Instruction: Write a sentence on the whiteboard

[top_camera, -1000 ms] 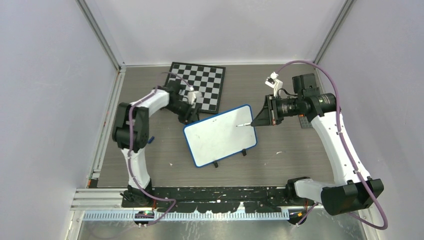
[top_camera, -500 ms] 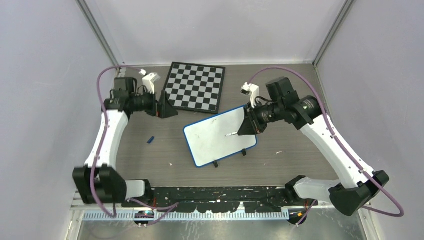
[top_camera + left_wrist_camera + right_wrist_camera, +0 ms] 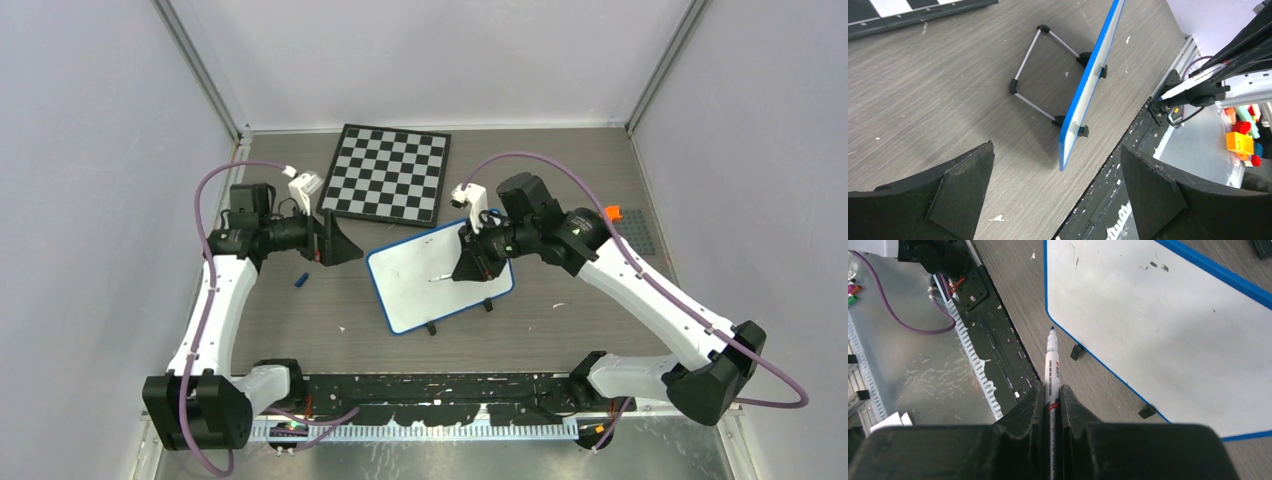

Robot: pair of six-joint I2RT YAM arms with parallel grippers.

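Spreading across the whole scene, the grey wood-grain counter (image 3: 590, 320) carries a black-and-white chessboard (image 3: 388, 186) at its far middle. The whiteboard (image 3: 425, 290) stands just in front of the chessboard's near right corner. It is blue-rimmed and turned at an angle. In the left wrist view the whiteboard (image 3: 1089, 90) shows edge-on, propped at a tilt on a wire stand (image 3: 1035, 70) with small black feet. Its white face (image 3: 1158, 335) bears a few small dark specks near one edge.

The left pincer (image 3: 352, 250) hangs just beside the whiteboard's far left corner, near the chessboard's near left corner. Its fingers are spread wide apart with nothing between them, and they frame the board's edge in its own camera (image 3: 1056, 147).

The right pincer (image 3: 460, 270) hangs over the right half of the whiteboard, clamped tight on a white marker (image 3: 440, 277). From above, the marker's tip lies over the middle of the board. In the right wrist view the pincer (image 3: 1050, 390) grips the marker (image 3: 1052, 362) by its barrel. The dark tip there shows against the counter just beside the blue rim, and whether it touches the board cannot be told.

A small blue cap (image 3: 301, 280) lies on the counter left of the whiteboard, near the left pincer.
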